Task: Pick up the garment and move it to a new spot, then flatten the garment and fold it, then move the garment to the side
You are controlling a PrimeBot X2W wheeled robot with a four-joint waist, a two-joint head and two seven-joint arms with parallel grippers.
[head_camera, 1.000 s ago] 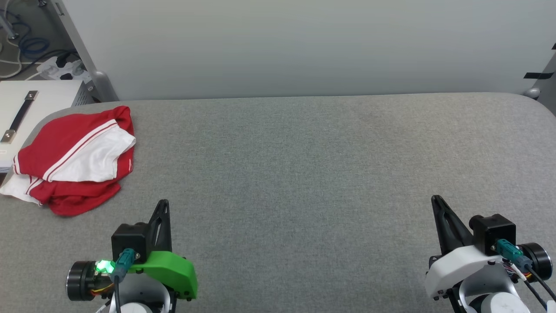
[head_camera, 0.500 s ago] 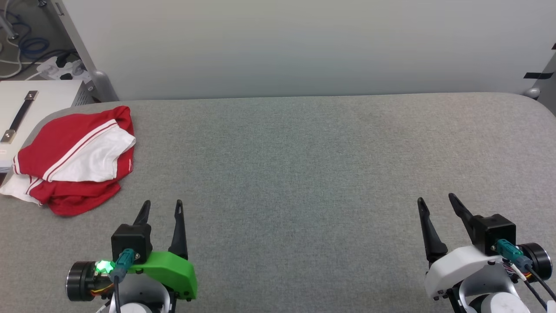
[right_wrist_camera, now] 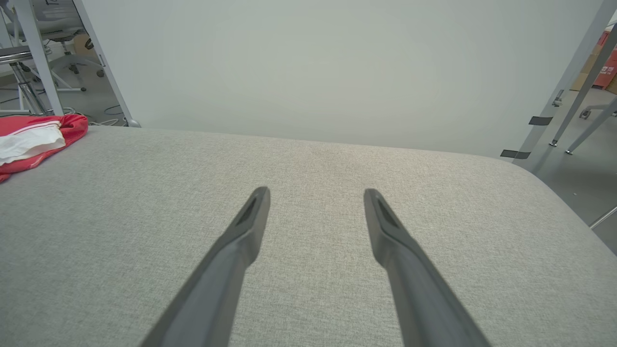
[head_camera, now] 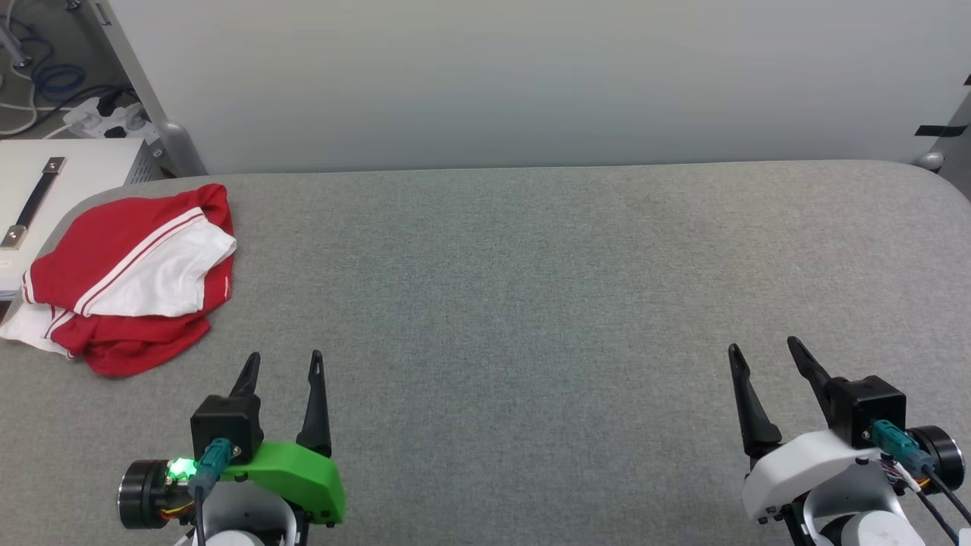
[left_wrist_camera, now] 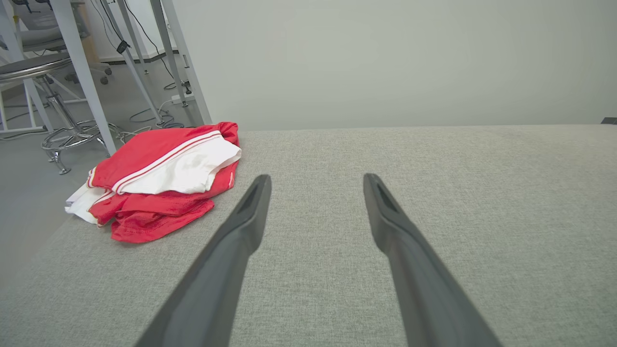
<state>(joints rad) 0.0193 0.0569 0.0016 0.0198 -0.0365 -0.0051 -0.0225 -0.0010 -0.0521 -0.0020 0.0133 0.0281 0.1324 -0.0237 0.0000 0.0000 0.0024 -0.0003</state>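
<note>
- Left gripper (head_camera: pixel 284 356) and right gripper (head_camera: pixel 763 346) hover spread, empty, above the near desk (head_camera: pixel 531 288).
- Crumpled red-and-white jersey (head_camera: pixel 129 280) lies far left, untouched; pickup not begun.
- Next, likely: reach left, pinch a fold.

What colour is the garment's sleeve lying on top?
White sleeve, red-striped trim; left wrist view shows it best.

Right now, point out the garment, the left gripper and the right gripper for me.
garment (head_camera: pixel 152 280): head view, on its white sleeve.
left gripper (head_camera: pixel 284 354): head view, midway between its open fingertips.
right gripper (head_camera: pixel 763 343): head view, midway between its open fingertips.
</note>
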